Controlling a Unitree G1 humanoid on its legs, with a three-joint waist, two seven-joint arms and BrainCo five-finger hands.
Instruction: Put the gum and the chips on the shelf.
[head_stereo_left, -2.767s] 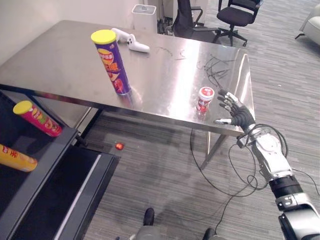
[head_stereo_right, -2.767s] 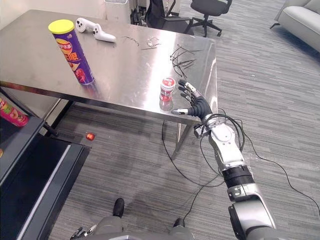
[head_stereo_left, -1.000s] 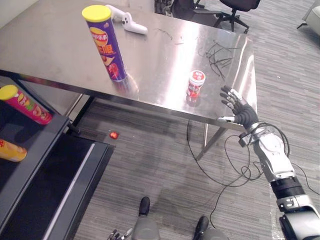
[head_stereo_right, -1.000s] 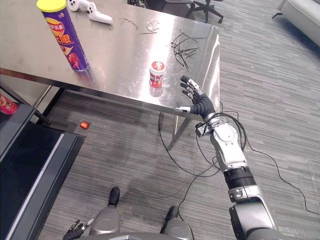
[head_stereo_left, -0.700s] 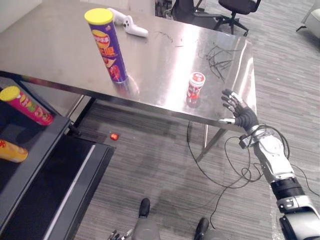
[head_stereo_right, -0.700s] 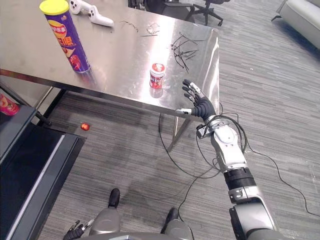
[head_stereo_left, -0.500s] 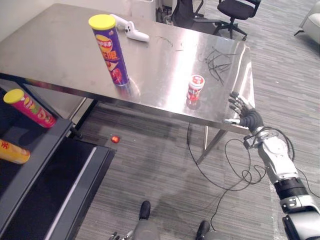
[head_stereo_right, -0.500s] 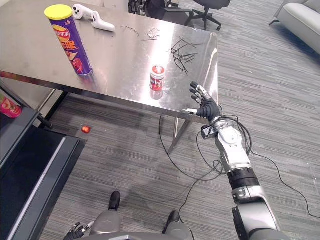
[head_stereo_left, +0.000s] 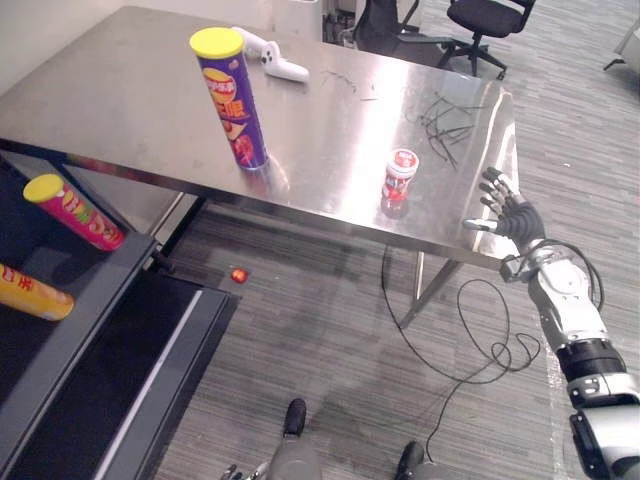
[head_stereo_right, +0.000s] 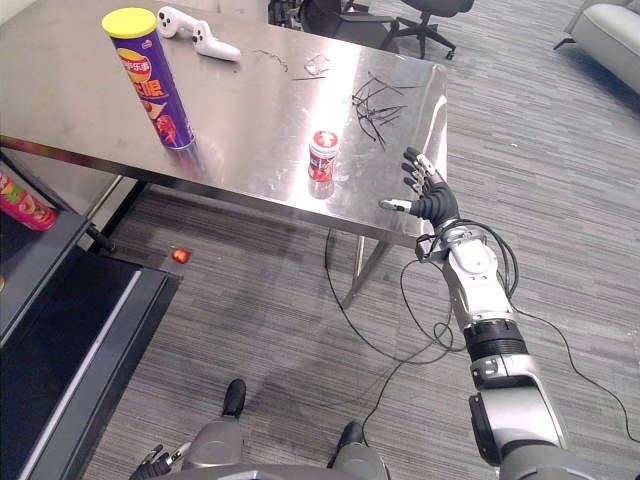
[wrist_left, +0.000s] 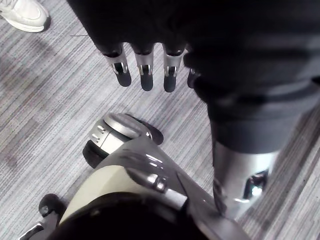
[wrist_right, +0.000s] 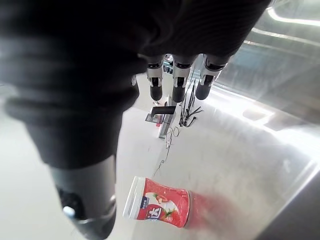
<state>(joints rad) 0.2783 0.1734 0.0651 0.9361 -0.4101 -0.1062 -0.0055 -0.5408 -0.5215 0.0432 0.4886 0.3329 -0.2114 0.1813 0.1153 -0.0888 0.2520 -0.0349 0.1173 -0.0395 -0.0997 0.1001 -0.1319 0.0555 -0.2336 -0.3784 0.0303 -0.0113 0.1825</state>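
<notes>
R hand, eye views: right hand (head_stereo_left: 508, 212) is at the near right corner of the table (head_stereo_left: 120, 90), fingers straight and spread, nothing in it.
Gum, eye views: gum jar (head_stereo_left: 400, 173) stands upright on the table, near the R hand on its left side, not touching.
Chips, eye views: purple chips can (head_stereo_left: 232, 98) w/ yellow lid, upright on the table, well apart from the R hand, far to its left.
Shelf, eye views: dark shelf (head_stereo_left: 110, 300) is farther left of the hand than the chips and lower than the table; a pink can (head_stereo_left: 75, 212) and a yellow can (head_stereo_left: 35, 292) are on it.
Other, eye views: white controller (head_stereo_left: 272, 57) and black wires (head_stereo_left: 445, 112) lie on the table beyond the hand.
L hand, left wrist view: left hand (wrist_left: 146, 70) hangs over the grey floor (wrist_left: 50, 100), fingers relaxed, holds nothing; a white shoe (wrist_left: 22, 12) is on the floor beyond it.
R hand, right wrist view: fingers (wrist_right: 179, 85) straight, thumb (wrist_right: 85, 200) apart from them, hand empty.
Gum, right wrist view: jar is on the table just past the thumb, no contact w/ the hand; wires are past the fingertips.
</notes>
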